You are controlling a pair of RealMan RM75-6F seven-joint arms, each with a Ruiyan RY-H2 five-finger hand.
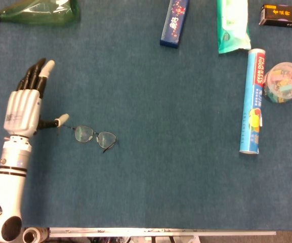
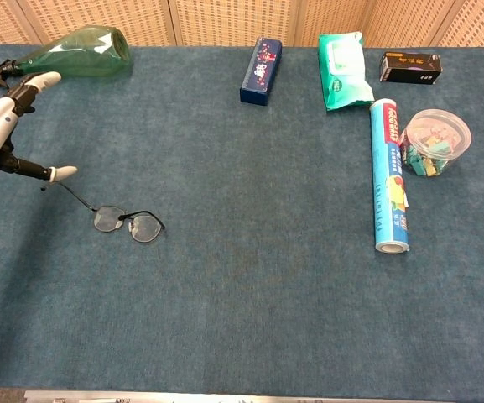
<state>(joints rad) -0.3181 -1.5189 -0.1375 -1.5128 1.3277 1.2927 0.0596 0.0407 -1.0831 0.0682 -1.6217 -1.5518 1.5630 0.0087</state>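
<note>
The table (image 1: 151,177) has matt blue cloth, a little rough. The glasses (image 1: 95,135) have thin dark wire and clear lenses. The hand (image 1: 23,109) looks of smooth white plastic with black fingers (image 1: 32,77). The bottle (image 1: 39,11) is glossy green plastic.

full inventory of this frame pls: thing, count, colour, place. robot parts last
glasses: 1, thin dark wire frame, clear lenses, left-centre of the table, one temple arm open toward the left hand
spray bottle: 1, green with black nozzle, lying at far left
long box: 1, dark blue with a printed pattern, far centre
wipes pack: 1, green and white, far right of centre
small box: 1, black with yellow label, far right corner
food wrap roll: 1, blue with a printed label, lying at right
round tub: 1, clear, coloured clips inside, beside the roll
table: 1, blue-green cloth
left hand: 1, white and black, fingers spread, thumb tip by the temple arm's end
right hand: not in view
</note>
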